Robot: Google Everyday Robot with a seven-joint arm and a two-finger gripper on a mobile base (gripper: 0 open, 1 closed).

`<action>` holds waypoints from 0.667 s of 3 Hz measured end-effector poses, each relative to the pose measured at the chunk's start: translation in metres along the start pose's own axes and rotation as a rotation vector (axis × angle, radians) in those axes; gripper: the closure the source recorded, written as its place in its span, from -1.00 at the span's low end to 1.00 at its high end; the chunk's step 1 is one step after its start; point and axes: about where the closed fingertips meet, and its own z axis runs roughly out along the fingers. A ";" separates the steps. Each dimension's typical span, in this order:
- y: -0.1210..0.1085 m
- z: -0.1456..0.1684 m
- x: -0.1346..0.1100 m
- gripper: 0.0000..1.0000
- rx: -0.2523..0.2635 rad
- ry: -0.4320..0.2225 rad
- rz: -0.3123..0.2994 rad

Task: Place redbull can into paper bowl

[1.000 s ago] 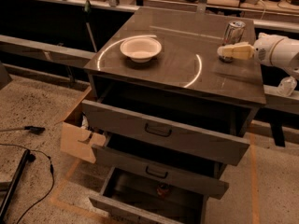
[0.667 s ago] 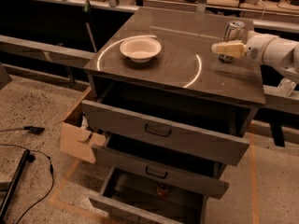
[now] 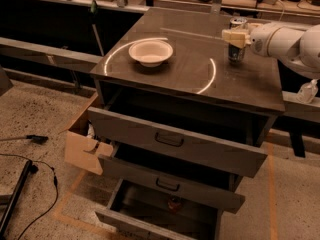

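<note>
I see can [image 3: 237, 53]: slim, silver-blue, upright, right-rear on cabinet top [image 3: 190, 84]. Bowl [image 3: 151, 52]: off-white, shallow, flared rim, upright, left-centre on same top, well apart from can. Gripper [image 3: 234, 37] at can's upper half.

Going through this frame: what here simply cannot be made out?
- Camera view: the gripper covers the middle of the redbull can; whether it holds the can is unclear.
- The arm is cut off by the right edge.
- A small object in the bottom drawer is too dim to identify.
</note>
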 end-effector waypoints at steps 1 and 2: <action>0.025 0.015 -0.028 0.81 -0.042 -0.006 -0.016; 0.053 0.035 -0.051 1.00 -0.088 -0.024 0.003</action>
